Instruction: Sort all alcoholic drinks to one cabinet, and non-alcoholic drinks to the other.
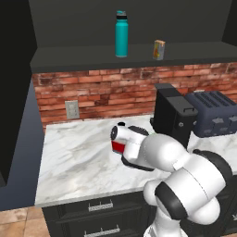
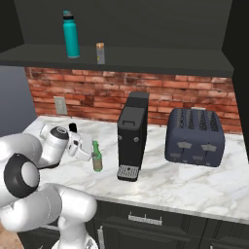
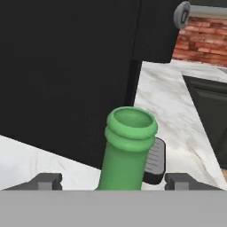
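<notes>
Green bottle point(image 2: 97, 156) upright on counter, teal bottle point(image 1: 121, 34), carton point(image 1: 159, 49) on shelf

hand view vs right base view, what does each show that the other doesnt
Hand view alone: the green bottle's open mouth seen from above, with a finger tip on either side of its neck, apart from it. Right base view alone: the teal bottle and small carton on the shelf, and the toaster. Shared: the green bottle, black coffee machine, marble counter and brick wall.
</notes>
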Controlling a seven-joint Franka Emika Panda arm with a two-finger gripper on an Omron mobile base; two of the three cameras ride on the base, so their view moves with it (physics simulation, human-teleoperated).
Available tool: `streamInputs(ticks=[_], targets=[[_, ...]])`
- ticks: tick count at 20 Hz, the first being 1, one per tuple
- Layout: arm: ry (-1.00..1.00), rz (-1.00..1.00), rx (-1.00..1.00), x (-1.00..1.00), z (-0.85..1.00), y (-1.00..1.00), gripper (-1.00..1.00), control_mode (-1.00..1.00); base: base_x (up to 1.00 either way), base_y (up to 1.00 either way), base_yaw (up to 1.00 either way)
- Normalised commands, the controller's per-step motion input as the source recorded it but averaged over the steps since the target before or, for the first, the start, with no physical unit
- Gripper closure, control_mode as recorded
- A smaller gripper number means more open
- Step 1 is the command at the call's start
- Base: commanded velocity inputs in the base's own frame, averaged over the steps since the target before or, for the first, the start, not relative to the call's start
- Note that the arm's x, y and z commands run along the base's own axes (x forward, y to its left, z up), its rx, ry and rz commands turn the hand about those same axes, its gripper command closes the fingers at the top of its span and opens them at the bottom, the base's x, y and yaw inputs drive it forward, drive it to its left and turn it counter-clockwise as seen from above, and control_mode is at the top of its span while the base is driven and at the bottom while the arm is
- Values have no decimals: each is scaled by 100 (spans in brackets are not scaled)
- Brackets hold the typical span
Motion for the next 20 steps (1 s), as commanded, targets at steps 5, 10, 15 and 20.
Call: streamInputs(ticks=[5, 10, 15, 20], targets=[[5, -1, -11, 6, 0, -1, 100, -100, 0, 0, 0], [0, 0, -4, -2, 4, -7, 100, -100, 0, 0, 0], [3, 0, 2, -23, 73, -1, 100, -100, 0, 0, 0], [13, 3, 8, -27, 100, 0, 100, -100, 0, 0, 0]])
